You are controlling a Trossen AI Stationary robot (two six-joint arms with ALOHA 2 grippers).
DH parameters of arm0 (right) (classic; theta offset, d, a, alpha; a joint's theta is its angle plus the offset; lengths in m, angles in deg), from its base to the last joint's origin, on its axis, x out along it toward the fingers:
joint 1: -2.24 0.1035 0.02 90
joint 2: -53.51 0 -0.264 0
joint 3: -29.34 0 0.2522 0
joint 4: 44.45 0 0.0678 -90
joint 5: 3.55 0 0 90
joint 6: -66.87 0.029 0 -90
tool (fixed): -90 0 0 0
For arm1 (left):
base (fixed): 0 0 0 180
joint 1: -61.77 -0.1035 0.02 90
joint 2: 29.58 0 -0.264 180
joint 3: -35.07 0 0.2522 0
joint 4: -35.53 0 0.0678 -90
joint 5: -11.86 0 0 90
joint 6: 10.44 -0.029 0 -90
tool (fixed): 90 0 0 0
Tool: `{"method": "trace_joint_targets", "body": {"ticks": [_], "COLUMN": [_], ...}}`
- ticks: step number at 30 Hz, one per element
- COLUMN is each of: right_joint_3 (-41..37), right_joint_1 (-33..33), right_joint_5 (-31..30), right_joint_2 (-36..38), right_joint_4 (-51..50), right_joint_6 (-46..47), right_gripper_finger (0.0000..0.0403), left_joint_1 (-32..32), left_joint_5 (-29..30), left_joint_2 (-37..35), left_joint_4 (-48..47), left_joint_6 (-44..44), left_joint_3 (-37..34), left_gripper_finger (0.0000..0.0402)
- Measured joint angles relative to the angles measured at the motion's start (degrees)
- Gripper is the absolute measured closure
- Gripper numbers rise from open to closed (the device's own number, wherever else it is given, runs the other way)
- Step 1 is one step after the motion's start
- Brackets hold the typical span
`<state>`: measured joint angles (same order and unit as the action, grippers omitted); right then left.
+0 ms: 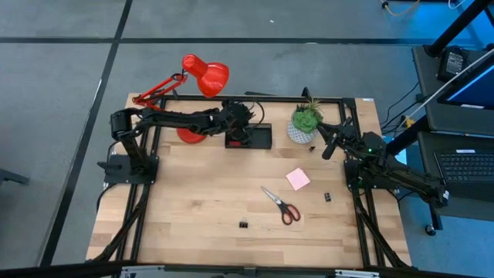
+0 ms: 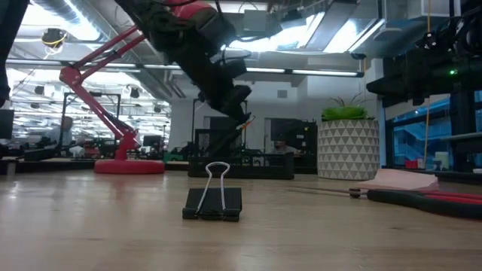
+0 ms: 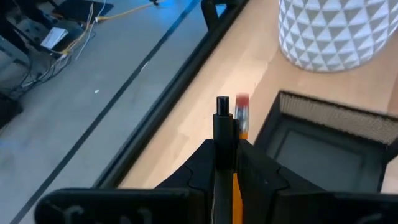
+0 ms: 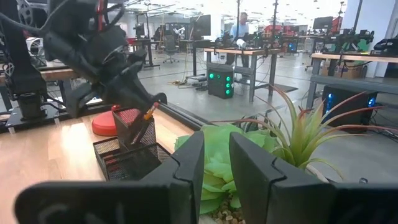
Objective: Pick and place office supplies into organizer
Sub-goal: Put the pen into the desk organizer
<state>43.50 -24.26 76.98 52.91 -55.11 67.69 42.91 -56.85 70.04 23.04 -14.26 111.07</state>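
My left gripper [image 3: 227,155] is shut on a black pen [image 3: 222,115] and an orange pencil [image 3: 242,121]. It hangs over the black organizer [image 1: 258,137] at the table's far edge, above the organizer's taller section [image 4: 134,124]. Red-handled scissors [image 1: 282,205], a pink sticky-note pad [image 1: 298,179] and two black clips [image 1: 244,225] [image 1: 327,198] lie flat on the table. My right gripper [image 4: 217,168] waits at the right beside the plant, open with nothing between its fingers. My left gripper pinches the pen and the pencil side by side between its two fingers [image 3: 205,168]. Their ends, the pencil's pink eraser [image 3: 242,99] among them, stick out past the fingertips. The fingers slant down from the table's left, and both lie along them, lifted clear above the organizer.
A red desk lamp [image 1: 204,73] stands left of the organizer, with its base [image 2: 128,165] on the table. A potted green plant [image 1: 306,120] in a white pot stands just right of the organizer. The wooden table's near half holds only the scattered small items.
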Motion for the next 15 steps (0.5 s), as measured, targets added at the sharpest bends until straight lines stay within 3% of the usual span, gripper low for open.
{"method": "trace_joint_targets", "body": {"ticks": [15], "right_joint_3": [0.0], "right_joint_1": [0.0], "right_joint_5": [0.0], "right_joint_2": [0.0], "right_joint_4": [0.0], "right_joint_6": [0.0], "right_gripper_finger": [0.0323], "left_joint_1": [0.1], "left_joint_5": [-0.7], "left_joint_2": [0.0], "left_joint_4": [0.3], "left_joint_6": [-2.1], "left_joint_3": [-2.6], "left_gripper_finger": [0.0335]}}
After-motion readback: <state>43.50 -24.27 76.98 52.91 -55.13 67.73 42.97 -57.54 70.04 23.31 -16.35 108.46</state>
